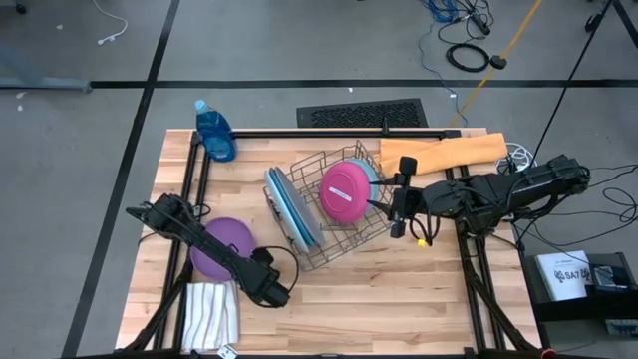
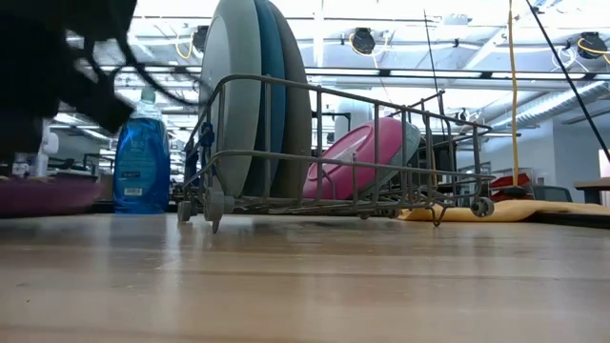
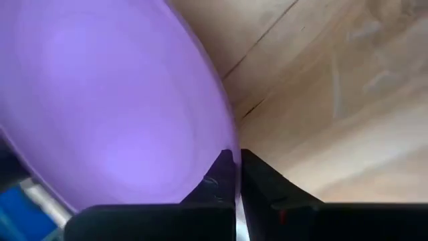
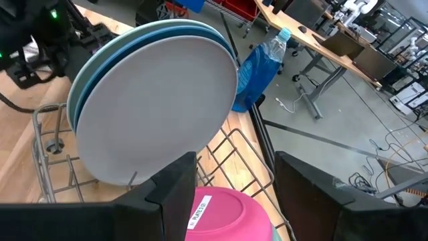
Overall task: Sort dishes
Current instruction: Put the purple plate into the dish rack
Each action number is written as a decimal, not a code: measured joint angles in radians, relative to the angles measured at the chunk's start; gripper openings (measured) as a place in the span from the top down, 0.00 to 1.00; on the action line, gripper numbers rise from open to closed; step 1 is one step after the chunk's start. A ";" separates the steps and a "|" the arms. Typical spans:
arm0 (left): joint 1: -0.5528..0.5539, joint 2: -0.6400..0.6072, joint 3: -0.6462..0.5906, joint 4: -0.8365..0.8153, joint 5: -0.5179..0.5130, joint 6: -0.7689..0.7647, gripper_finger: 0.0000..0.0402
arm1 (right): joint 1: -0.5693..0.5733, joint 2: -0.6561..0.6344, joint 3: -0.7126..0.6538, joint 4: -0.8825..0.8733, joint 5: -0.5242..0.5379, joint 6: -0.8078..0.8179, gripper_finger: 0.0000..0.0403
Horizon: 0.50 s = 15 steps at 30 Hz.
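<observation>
A purple plate (image 1: pixel 221 247) lies on the wooden table (image 1: pixel 399 299) at the near left, with my left gripper (image 1: pixel 271 291) shut on its near right rim. A wire rack (image 1: pixel 344 239) stands mid-table. Three large plates (image 4: pixel 160 100), grey, light blue and dark blue, stand on edge in its left part. A magenta plate (image 1: pixel 346 189) leans in its right part against a pale plate (image 1: pixel 372 170). My right gripper (image 4: pixel 234 194) hovers open just right of the magenta plate (image 4: pixel 221 214), touching nothing. My left gripper pinches the purple plate's rim (image 3: pixel 227 144) between its two fingers (image 3: pixel 217 181). The fingers slant steeply down onto the plate's near right edge. The low view shows the plate (image 2: pixel 48 195) low at the table top; I cannot tell whether this edge is lifted.
A blue soap bottle (image 1: pixel 214 130) stands at the far left corner. An orange cloth (image 1: pixel 439 155) lies at the far right. A striped white cloth (image 1: pixel 211 314) lies at the near left edge, beside my left arm. Bare wood spreads in front of the rack.
</observation>
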 joint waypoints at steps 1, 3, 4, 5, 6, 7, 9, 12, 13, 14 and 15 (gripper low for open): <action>-0.001 -0.006 0.022 -0.037 -0.005 0.003 0.99 | 0.000 0.000 0.000 0.001 0.000 0.000 0.51; -0.001 -0.022 0.072 -0.081 -0.032 0.002 0.99 | 0.000 0.000 0.000 0.001 0.000 0.000 0.51; -0.001 -0.032 0.096 -0.084 -0.047 -0.002 0.99 | 0.000 0.000 0.000 0.001 0.000 0.000 0.51; -0.001 -0.042 0.122 -0.091 -0.059 -0.003 0.99 | 0.000 0.000 0.000 0.001 0.000 0.000 0.51; -0.001 -0.053 0.146 -0.101 -0.075 -0.006 0.99 | 0.000 0.000 0.000 0.003 0.000 -0.001 0.51; -0.001 -0.062 0.177 -0.111 -0.093 -0.017 1.00 | 0.000 0.000 0.000 0.002 0.000 -0.002 0.51; -0.003 -0.083 0.247 -0.121 -0.148 -0.042 1.00 | 0.000 0.000 0.000 0.001 0.000 -0.003 0.51; -0.016 -0.111 0.364 -0.154 -0.234 -0.057 1.00 | 0.000 0.000 0.000 0.001 0.000 -0.003 0.51; -0.023 -0.119 0.403 -0.155 -0.264 -0.057 1.00 | 0.000 0.000 0.000 0.001 0.000 -0.003 0.51; -0.032 -0.129 0.442 -0.153 -0.293 -0.056 1.00 | 0.000 0.000 0.000 0.000 0.000 -0.003 0.51; -0.040 -0.135 0.482 -0.155 -0.324 -0.056 1.00 | 0.000 0.000 0.000 -0.001 0.000 -0.003 0.51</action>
